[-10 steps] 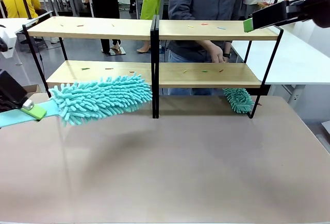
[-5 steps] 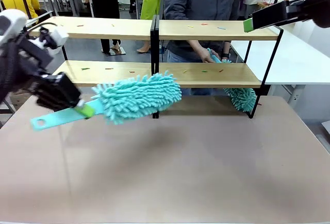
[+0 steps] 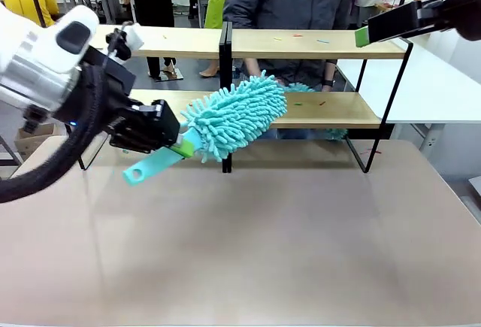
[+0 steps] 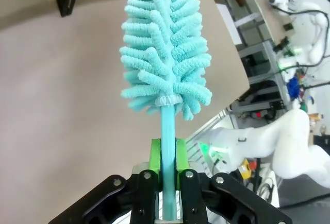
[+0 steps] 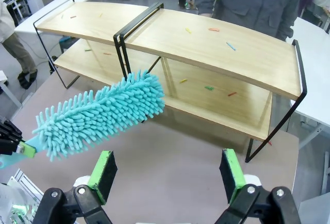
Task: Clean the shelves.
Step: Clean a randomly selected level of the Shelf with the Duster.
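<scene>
L gripper (image 4: 167, 158) is clamped on the duster (image 3: 237, 116) handle. R gripper (image 5: 167, 175) hangs wide open and empty above the shelves (image 3: 316, 43), which stand at the table's 12 o'clock. The duster head points to 2 o'clock, near the centre post (image 3: 225, 94). We'd level the head, lay it flat on the lower board, then sweep the coloured bits (image 5: 209, 87) twd one edge w/ light pressure, clear of the post.
</scene>
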You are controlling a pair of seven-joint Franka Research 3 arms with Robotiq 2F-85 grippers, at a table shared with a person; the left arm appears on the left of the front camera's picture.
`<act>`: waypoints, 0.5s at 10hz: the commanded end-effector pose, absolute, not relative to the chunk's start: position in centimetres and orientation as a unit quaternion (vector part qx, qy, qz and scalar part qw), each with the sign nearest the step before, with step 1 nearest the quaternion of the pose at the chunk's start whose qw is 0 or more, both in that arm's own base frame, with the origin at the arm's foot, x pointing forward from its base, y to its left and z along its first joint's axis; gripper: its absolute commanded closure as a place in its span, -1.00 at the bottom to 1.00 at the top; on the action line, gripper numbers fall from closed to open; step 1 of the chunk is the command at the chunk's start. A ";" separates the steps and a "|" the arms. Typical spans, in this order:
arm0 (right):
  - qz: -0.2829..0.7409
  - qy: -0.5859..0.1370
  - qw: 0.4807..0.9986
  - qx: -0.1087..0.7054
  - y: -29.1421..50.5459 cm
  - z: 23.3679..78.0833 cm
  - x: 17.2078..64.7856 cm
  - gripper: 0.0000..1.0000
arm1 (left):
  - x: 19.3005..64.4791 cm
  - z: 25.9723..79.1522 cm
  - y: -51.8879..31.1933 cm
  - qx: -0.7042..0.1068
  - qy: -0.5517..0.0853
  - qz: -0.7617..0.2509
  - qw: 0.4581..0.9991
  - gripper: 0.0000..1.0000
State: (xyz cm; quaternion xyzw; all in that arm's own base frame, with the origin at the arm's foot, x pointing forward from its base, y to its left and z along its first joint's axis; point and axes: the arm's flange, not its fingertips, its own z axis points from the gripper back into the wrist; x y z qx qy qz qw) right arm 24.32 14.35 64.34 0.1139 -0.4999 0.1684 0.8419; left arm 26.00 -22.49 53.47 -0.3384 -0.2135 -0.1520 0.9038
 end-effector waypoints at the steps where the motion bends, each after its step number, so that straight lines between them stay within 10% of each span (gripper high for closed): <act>1: 0.168 -0.500 0.842 0.115 14.4 64.4 24.4 -1.00 | 26.1 54.0 -21.4 -0.348 -0.205 -0.165 0.900 0.81; 5: 0.168 -0.500 0.842 0.115 14.4 64.4 24.4 -1.00 | 26.8 53.2 -25.9 -0.337 -0.267 -0.071 0.900 0.75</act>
